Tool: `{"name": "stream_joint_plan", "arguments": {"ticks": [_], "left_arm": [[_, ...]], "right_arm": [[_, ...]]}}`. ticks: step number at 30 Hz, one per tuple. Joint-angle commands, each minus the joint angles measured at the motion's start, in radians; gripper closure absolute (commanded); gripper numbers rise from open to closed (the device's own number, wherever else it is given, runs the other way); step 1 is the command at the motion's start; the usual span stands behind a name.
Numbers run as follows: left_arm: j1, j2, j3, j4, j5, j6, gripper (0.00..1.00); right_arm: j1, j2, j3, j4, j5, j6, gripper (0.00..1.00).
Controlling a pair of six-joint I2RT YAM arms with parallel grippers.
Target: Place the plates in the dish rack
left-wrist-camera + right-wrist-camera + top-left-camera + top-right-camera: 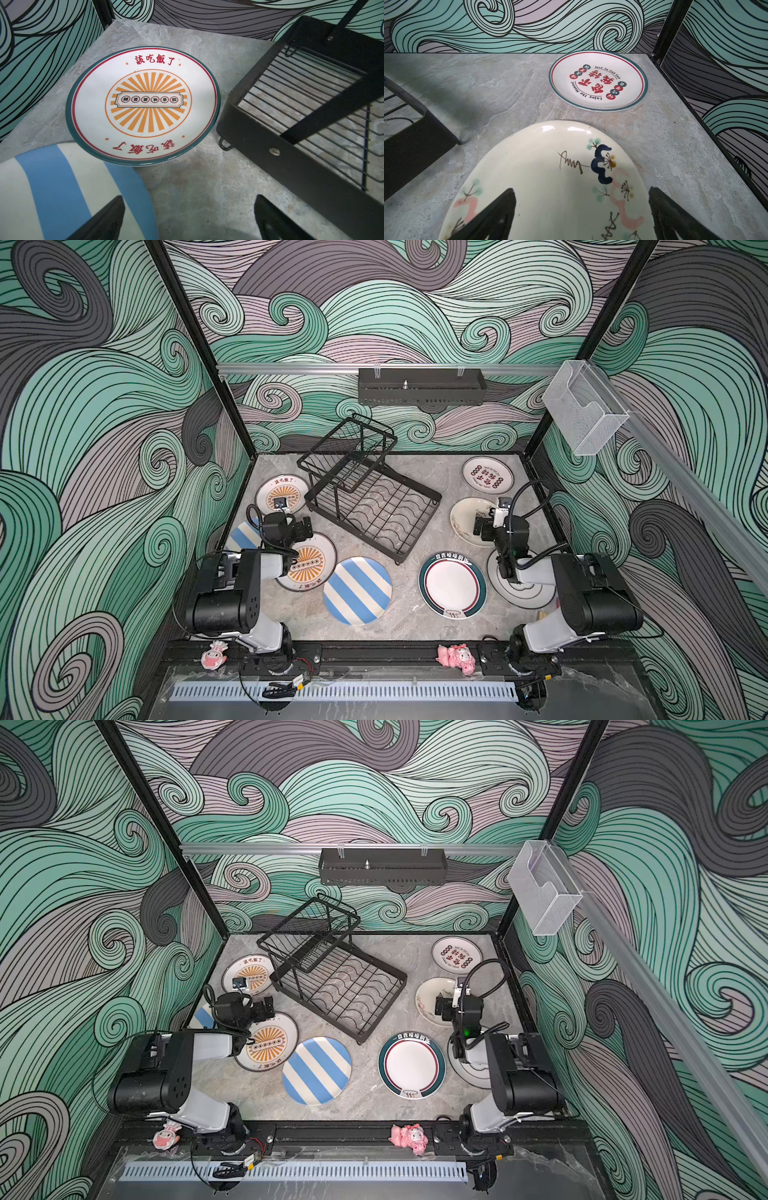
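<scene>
- In both top views: the black wire dish rack [365, 497] [332, 986] stands angled at mid-table [415, 622]. 8 plates [357, 591] lie flat around it.
- Left wrist view: the left end effector [189, 197] is spread wide and empty over a blue-striped plate [52, 187] edge. An orange sunburst plate [143, 104] lies beyond, beside the rack.
- Right wrist view: the right end effector [581, 189] is spread wide and empty above the cream doodle plate [550, 166]. A red-lettered plate [598, 81] lies beyond.
</scene>
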Motion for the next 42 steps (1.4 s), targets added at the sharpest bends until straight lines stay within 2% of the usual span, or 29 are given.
{"name": "stream_joint_plan", "arguments": {"ticks": [1, 8, 11, 15, 30, 32, 34, 37, 38, 42], "left_arm": [[-0.006, -0.009, 0.026, 0.015, -0.007, 0.01, 0.01], [-0.006, -0.009, 0.026, 0.016, -0.007, 0.01, 0.01], [-0.006, -0.009, 0.026, 0.015, -0.007, 0.011, 0.01], [-0.006, -0.011, 0.025, 0.015, -0.007, 0.01, 0.02], [-0.007, -0.013, 0.023, 0.018, -0.007, 0.01, 0.01], [-0.006, -0.021, 0.032, 0.007, 0.01, 0.028, 0.02], [-0.014, -0.055, 0.083, -0.123, 0.04, 0.042, 0.01], [-0.027, -0.094, 0.135, -0.248, -0.006, 0.024, 0.02], [-0.029, -0.105, 0.148, -0.293, -0.012, 0.014, 0.01], [-0.076, -0.247, 0.208, -0.491, -0.09, -0.114, 0.01]], "right_arm": [[0.002, -0.011, 0.012, 0.002, -0.012, 0.0, 0.01], [0.002, -0.009, 0.016, -0.002, -0.011, 0.001, 0.01], [-0.009, -0.005, 0.027, -0.018, -0.101, -0.018, 0.01], [-0.017, -0.005, 0.024, -0.013, -0.115, -0.014, 0.01], [-0.023, -0.012, 0.02, -0.014, -0.122, -0.013, 0.01], [-0.023, -0.02, 0.029, -0.025, -0.091, 0.0, 0.02], [-0.022, -0.056, 0.063, -0.109, -0.066, 0.01, 0.06], [-0.017, -0.151, 0.186, -0.399, -0.035, 0.03, 0.06], [-0.017, -0.179, 0.234, -0.513, -0.036, 0.07, 0.06], [0.006, -0.254, 0.384, -0.807, -0.142, 0.166, 0.08]]}}
